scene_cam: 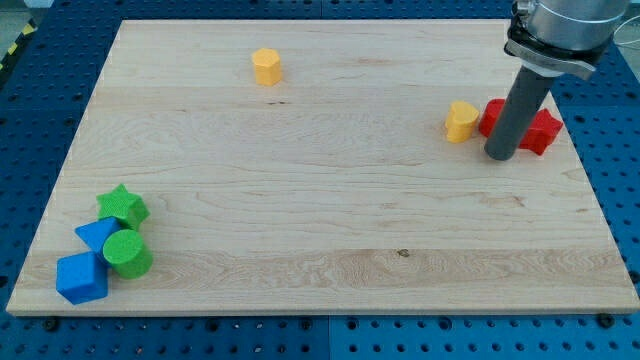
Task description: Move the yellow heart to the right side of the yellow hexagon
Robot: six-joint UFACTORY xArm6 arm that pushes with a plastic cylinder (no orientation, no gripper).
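Observation:
The yellow heart (461, 121) lies at the view's right on the wooden board, touching the left side of a red block. The yellow hexagon (267, 66) stands far off toward the view's top, left of centre. My tip (500, 156) is just right of and slightly below the yellow heart, in front of the red blocks. The rod rises from it to the arm at the view's top right.
Two red blocks (528, 125) sit behind the rod, partly hidden; their shapes are unclear. At the view's bottom left cluster a green star (123, 206), a blue triangle (97, 234), a green cylinder (127, 253) and a blue block (81, 278). The board's right edge (600, 200) is near.

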